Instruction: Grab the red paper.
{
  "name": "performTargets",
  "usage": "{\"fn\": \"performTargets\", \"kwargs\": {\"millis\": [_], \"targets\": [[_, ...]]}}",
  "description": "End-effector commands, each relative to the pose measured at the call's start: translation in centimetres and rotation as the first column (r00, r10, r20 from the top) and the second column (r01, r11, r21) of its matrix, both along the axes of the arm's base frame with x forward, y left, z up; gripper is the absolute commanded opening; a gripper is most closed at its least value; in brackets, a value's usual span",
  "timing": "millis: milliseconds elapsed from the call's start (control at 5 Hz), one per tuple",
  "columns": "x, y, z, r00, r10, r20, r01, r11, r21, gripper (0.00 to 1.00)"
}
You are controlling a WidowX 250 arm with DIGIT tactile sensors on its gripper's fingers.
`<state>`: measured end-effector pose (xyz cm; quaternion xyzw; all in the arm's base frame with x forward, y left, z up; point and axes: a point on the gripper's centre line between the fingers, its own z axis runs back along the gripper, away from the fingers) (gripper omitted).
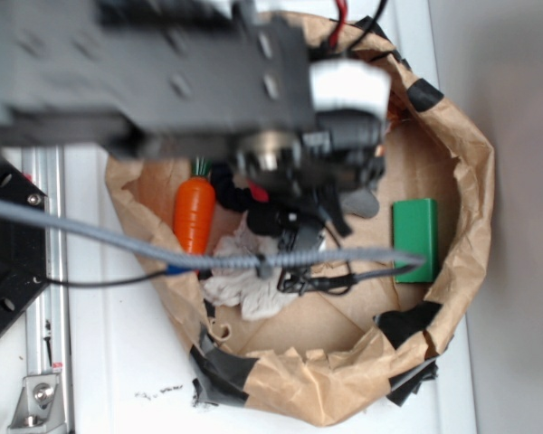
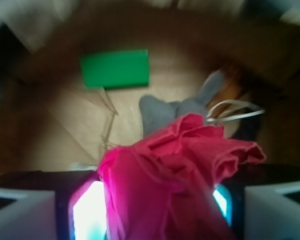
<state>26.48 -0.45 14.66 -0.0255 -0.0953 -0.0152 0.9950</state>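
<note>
The red paper (image 2: pixel 180 170), crumpled and bright red, fills the lower middle of the wrist view and sits between the jaws of my gripper (image 2: pixel 155 205), which is shut on it. In the exterior view my gripper (image 1: pixel 285 226) hangs inside the brown paper bag (image 1: pixel 471 154), above its floor. Only a small red scrap of the red paper (image 1: pixel 258 193) shows beside the black fingers; the arm hides the rest.
Inside the bag lie an orange toy carrot (image 1: pixel 195 214), a crumpled white paper wad (image 1: pixel 244 276), a green block (image 1: pixel 415 240) (image 2: pixel 115 68) and a grey piece (image 2: pixel 175 110). The bag's taped walls ring everything. A grey cable (image 1: pixel 118 240) crosses the front.
</note>
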Motion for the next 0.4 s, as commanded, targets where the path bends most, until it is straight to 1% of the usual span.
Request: {"fn": "performTargets", "kwargs": {"millis": [0, 200], "targets": [[2.1, -0.27, 6.05, 0.998, -0.001, 0.055, 0.003, 1.0, -0.024, 0.0], [2.49, -0.04, 5.13, 0.999, 0.008, 0.033, -0.007, 1.0, -0.027, 0.0]]}}
